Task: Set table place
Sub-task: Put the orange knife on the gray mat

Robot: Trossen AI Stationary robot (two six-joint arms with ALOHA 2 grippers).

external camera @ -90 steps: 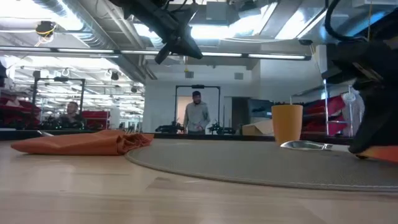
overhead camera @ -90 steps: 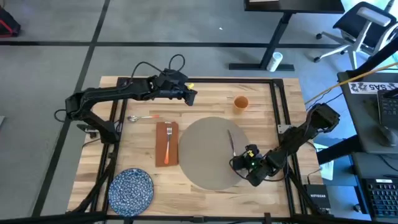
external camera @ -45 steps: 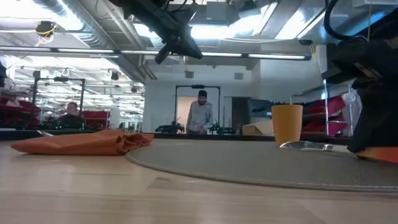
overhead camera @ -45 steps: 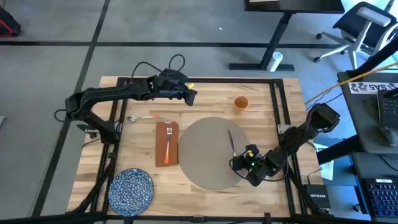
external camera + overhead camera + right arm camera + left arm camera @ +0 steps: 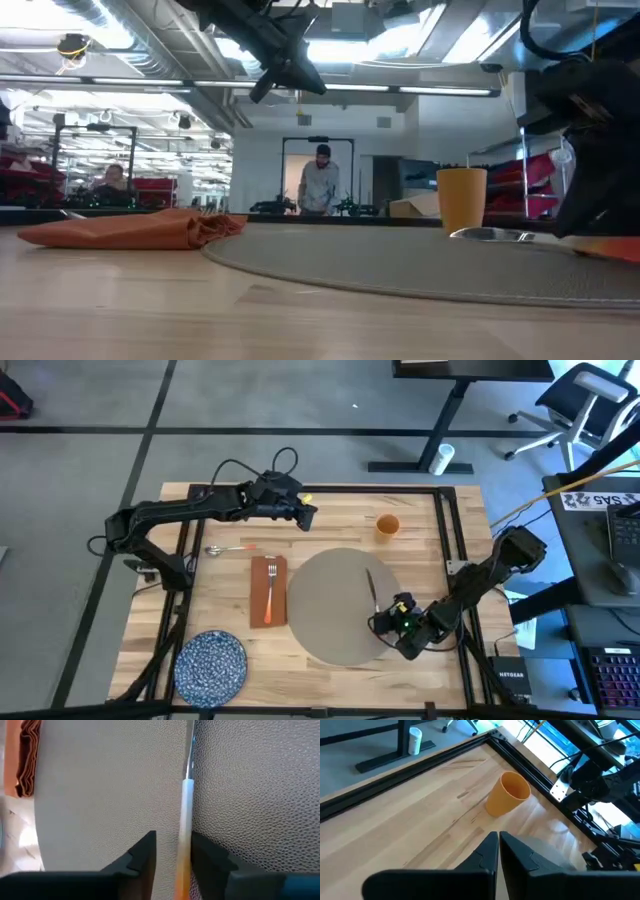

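High view: the mat (image 5: 335,605) sits mid-bench (image 5: 440,575), a knife (image 5: 372,588) lying on its right part. Right tool (image 5: 378,622) is low at the mat's near-right edge, left tool (image 5: 311,515) up at the far side.

Left wrist view: left tool's fingers (image 5: 487,854) are pinched together holding nothing, cup (image 5: 507,794) ahead.

Right wrist view: right tool's fingers (image 5: 144,854) sit narrowly apart either side of the knife handle (image 5: 183,845).

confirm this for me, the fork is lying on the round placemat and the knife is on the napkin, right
Swapped. The high view shows the fork lying on the rust-red napkin, while the knife lies on the round placemat, with the right end effector at its handle.
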